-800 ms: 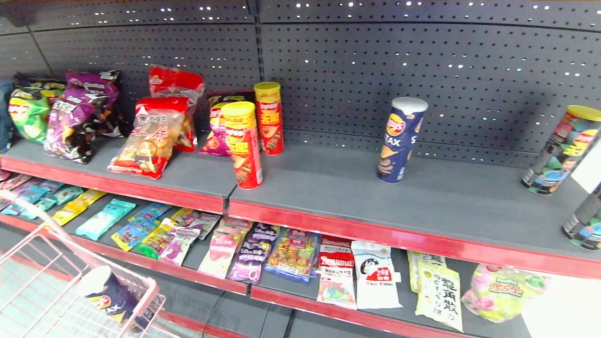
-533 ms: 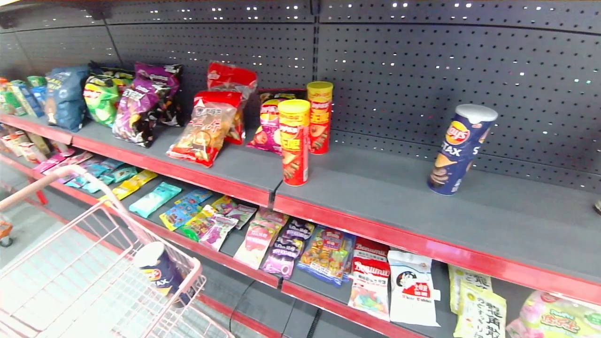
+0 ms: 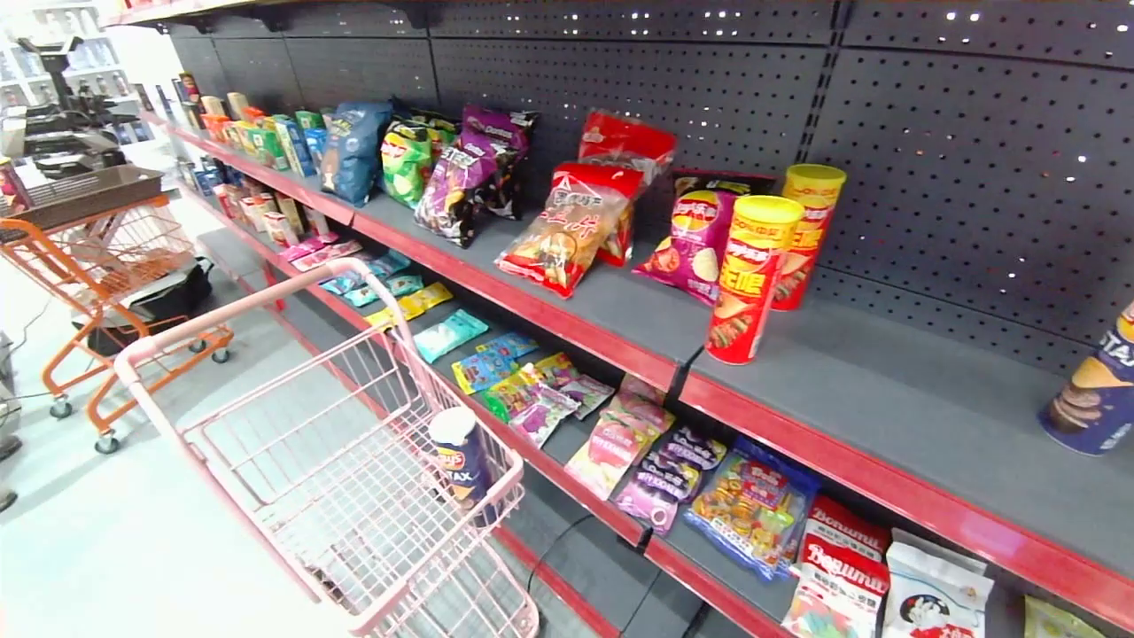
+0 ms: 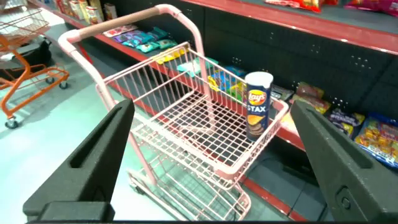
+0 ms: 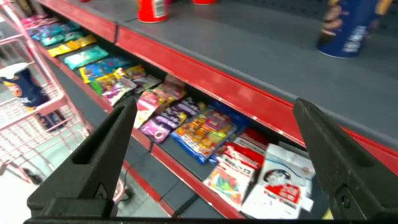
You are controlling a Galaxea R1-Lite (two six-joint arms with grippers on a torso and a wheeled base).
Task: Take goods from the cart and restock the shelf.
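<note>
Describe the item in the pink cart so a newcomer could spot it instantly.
Find the pink wire cart beside the shelf. In the basket corner nearest the shelf stands a dark blue chip can, upright, white lid. It alone sits in the basket; its twin stands on the shelf.

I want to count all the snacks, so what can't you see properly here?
Blue can on the shelf: cut off by the head view's right edge.
Other blue can: head view, wires of the pink cart cover its lower part.
Boxes at the shelf's far end: head view, too small to tell apart.
</note>
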